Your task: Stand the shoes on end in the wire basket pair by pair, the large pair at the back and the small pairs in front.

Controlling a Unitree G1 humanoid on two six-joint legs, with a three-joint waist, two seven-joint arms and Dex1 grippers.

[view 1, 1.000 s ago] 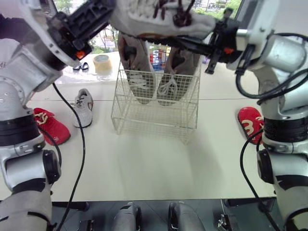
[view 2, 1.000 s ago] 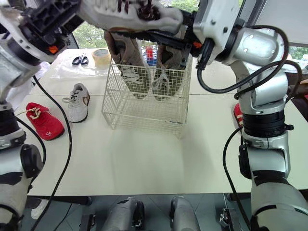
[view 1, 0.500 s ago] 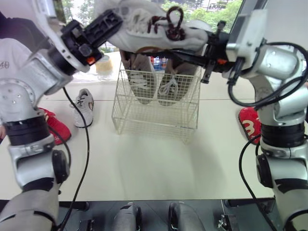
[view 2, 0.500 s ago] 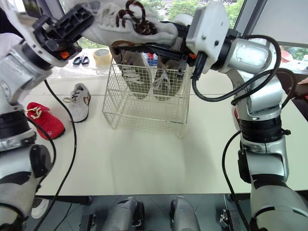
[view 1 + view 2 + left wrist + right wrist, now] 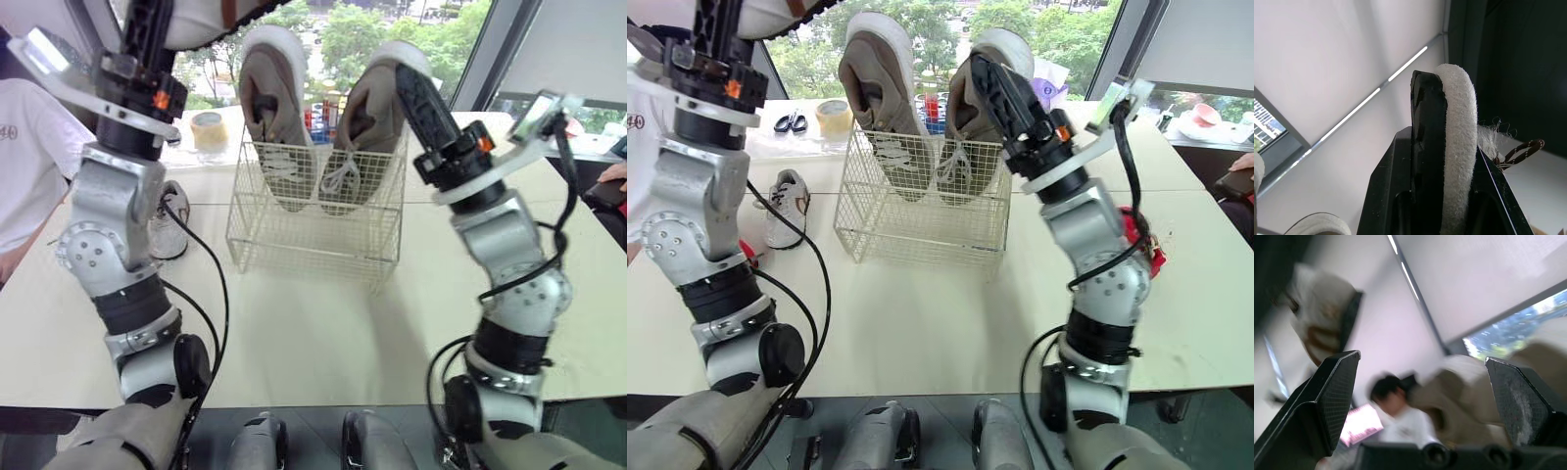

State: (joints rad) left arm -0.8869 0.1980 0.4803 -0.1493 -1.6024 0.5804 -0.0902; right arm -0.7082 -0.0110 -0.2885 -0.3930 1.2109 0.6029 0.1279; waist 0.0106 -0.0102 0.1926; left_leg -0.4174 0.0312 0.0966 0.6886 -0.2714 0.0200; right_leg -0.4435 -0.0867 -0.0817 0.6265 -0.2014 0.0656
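Note:
The wire basket (image 5: pixel 315 233) stands mid-table with a large tan pair (image 5: pixel 265 108) on end at its back, toes down. My left gripper (image 5: pixel 1444 103) is raised high at the left and is shut on the rim of a white shoe (image 5: pixel 201 14) with brown laces, which runs off the top of the head views. My right gripper (image 5: pixel 419 98) points upward just in front of the right tan shoe (image 5: pixel 965 117); it is open, with nothing between its fingers (image 5: pixel 1327 396). A small grey-white shoe (image 5: pixel 784 211) lies left of the basket. A red shoe (image 5: pixel 1136 240) shows behind my right arm.
A tape roll (image 5: pixel 208 130) and scissors (image 5: pixel 791 122) lie at the back left. A person in a white shirt (image 5: pixel 24 166) stands at the table's left side, and a hand (image 5: pixel 612 176) shows at the far right. Bare table lies in front of the basket.
My right gripper has let go of the white shoe, opened wide and dropped away beside the basket. My left arm has swung the shoe upward, held alone.

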